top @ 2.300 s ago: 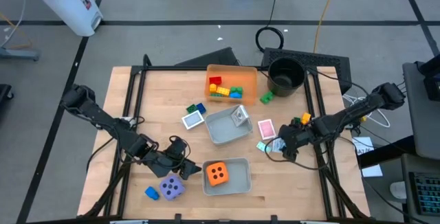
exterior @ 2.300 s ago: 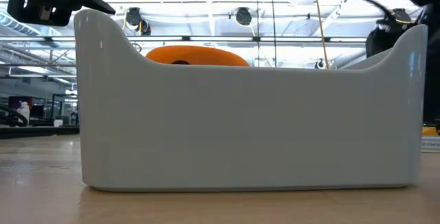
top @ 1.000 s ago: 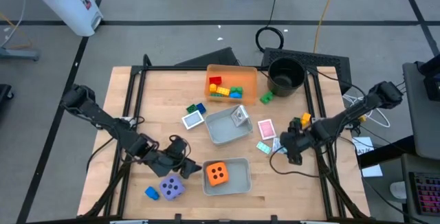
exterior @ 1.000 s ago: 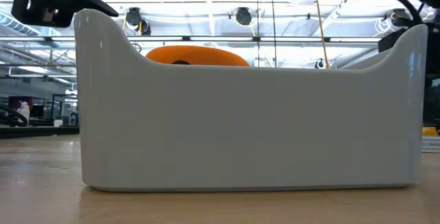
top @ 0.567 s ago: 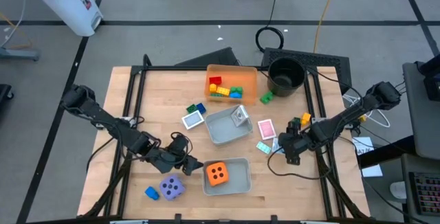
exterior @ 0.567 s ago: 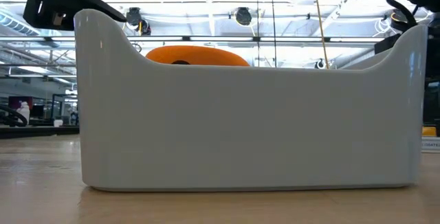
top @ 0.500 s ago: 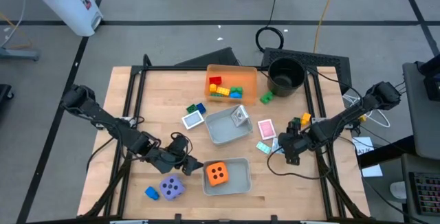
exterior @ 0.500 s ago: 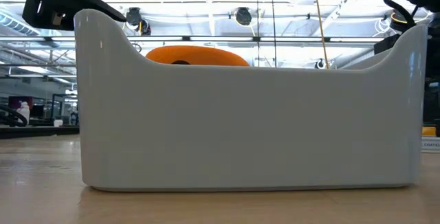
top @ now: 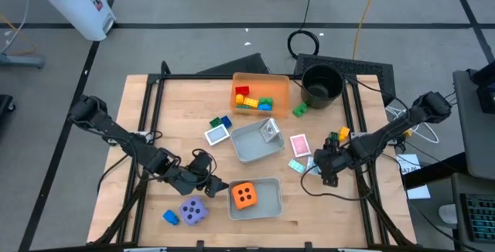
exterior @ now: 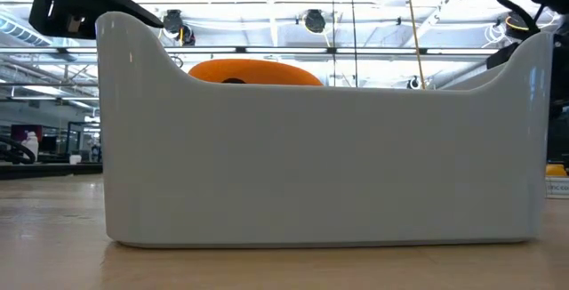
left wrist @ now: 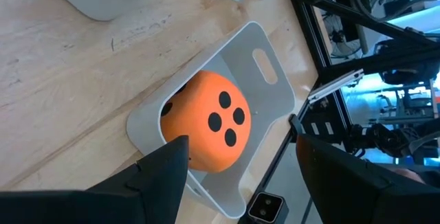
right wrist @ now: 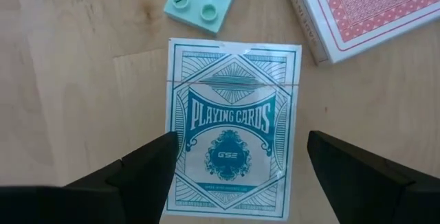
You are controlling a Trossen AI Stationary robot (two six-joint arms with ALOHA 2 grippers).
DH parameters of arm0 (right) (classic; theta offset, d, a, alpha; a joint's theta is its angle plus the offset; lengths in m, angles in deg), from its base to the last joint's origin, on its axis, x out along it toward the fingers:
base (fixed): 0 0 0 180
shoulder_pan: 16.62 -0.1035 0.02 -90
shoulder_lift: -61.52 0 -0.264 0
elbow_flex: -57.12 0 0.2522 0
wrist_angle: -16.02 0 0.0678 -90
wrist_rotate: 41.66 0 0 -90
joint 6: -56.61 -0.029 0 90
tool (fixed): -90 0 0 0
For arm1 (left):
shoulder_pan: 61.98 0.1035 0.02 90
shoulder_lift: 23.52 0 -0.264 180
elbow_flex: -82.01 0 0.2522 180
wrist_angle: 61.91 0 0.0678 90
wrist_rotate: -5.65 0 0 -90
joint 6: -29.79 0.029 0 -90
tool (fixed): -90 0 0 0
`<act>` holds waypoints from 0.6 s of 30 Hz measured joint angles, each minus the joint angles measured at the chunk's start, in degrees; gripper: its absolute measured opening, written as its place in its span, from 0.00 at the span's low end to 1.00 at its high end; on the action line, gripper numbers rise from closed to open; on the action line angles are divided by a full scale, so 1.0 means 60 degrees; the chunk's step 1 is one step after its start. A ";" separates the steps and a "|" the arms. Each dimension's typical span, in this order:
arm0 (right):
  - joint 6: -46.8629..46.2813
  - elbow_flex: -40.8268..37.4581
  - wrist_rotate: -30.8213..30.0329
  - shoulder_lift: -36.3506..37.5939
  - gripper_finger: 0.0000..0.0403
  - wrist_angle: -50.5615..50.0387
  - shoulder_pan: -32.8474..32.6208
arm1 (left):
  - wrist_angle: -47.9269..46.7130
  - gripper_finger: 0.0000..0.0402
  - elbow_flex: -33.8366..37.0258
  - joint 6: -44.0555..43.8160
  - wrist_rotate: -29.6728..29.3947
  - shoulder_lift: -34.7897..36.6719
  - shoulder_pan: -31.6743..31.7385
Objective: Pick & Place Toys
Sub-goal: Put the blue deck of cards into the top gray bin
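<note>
An orange die (left wrist: pixel 206 122) sits inside a grey tray (top: pixel 267 198) near the table's front edge. My left gripper (left wrist: pixel 242 140) hangs open just left of that tray (left wrist: pixel 265 62), touching nothing. A teal pack of playing cards (right wrist: pixel 232 124) lies flat on the wood at the right. My right gripper (right wrist: pixel 240 145) hovers open above it, one finger off each long side, apart from the pack. In the high view the left gripper (top: pixel 214 184) and the right gripper (top: pixel 319 167) stand beside these things. A purple die (top: pixel 193 210) and a blue brick (top: pixel 171 217) lie at front left.
A mint brick (right wrist: pixel 203 1) and a pink card pack (right wrist: pixel 357 7) lie just beyond the teal pack. A second grey tray (top: pixel 251 148) holds a white pack. An orange tray (top: pixel 274 84) holds bricks. A black pot (top: pixel 321 83) stands at the far right. Loose bricks (top: pixel 222 121) lie mid-table.
</note>
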 joint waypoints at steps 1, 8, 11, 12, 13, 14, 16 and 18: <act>0.0011 -0.0002 0.0003 0.0099 0.79 -0.0027 0.0000 | 0.0000 0.67 0.0000 0.0020 0.0002 0.0000 0.0000; -0.0221 -0.0001 -0.0003 0.0668 0.79 -0.0149 0.0000 | -0.0006 0.67 0.0000 0.0100 0.0004 0.0000 0.0000; -0.0254 -0.0004 0.0000 0.0661 0.79 -0.0138 -0.0007 | -0.0006 0.67 0.0000 0.0172 0.0004 0.0000 0.0000; -0.0306 -0.0001 -0.0004 0.0665 0.79 -0.0135 -0.0007 | -0.0009 0.67 0.0000 0.0173 0.0002 0.0000 0.0000; -0.0358 -0.0001 -0.0010 0.0655 0.79 -0.0098 -0.0007 | -0.0009 0.67 0.0000 0.0194 -0.0002 0.0000 0.0000; -0.0390 -0.0004 -0.0013 0.0643 0.79 -0.0042 -0.0007 | -0.0009 0.67 0.0000 0.0234 -0.0001 0.0000 0.0000; -0.0417 -0.0002 -0.0013 0.0646 0.79 0.0015 -0.0014 | -0.0009 0.67 0.0000 0.0243 -0.0002 0.0000 0.0000; -0.0484 -0.0004 -0.0023 0.0643 0.79 0.0041 -0.0055 | -0.0010 0.67 0.0000 0.0259 -0.0002 0.0000 0.0000</act>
